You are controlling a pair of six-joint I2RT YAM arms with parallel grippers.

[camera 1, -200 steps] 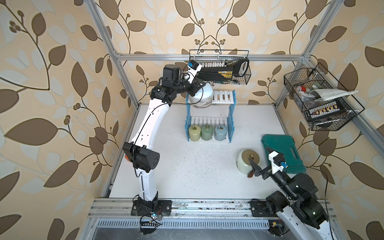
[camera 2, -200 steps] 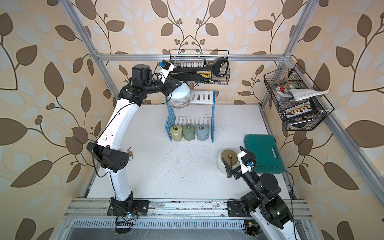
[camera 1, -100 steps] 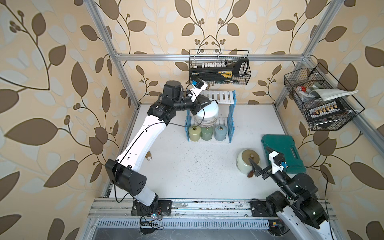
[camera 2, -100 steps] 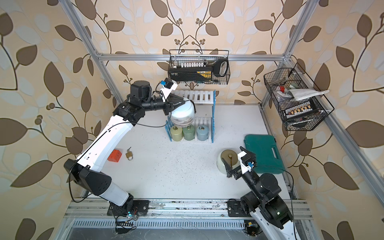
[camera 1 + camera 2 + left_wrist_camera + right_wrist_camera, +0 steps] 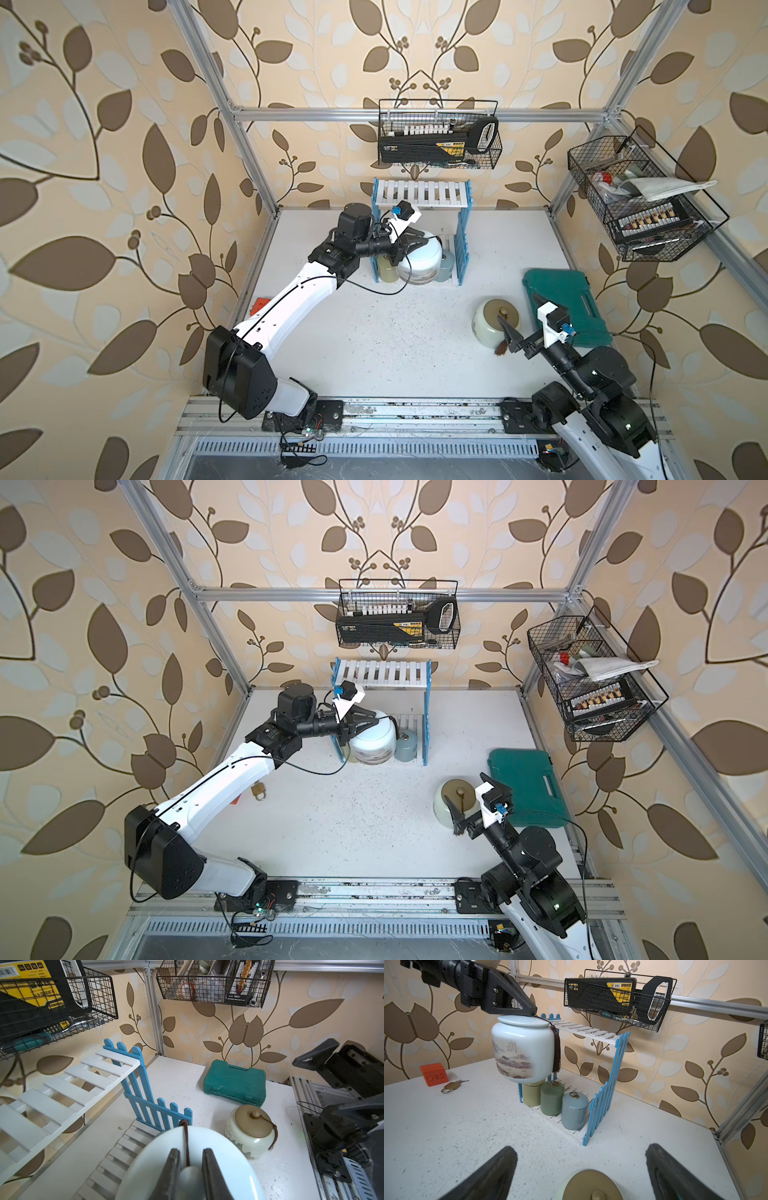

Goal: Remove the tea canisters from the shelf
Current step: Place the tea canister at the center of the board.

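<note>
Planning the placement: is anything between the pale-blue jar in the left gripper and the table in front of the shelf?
That table patch looks clear. But the pale-blue jar hangs from the left gripper, seemingly just above the yellow-green canister on the shelf, so carry it forward before lowering.

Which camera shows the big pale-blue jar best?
The right wrist view: the pale-blue jar shows its whole side, painted landscape and tassel. Both top views see it from above, partly covered; the left wrist view shows only its lid.
</note>
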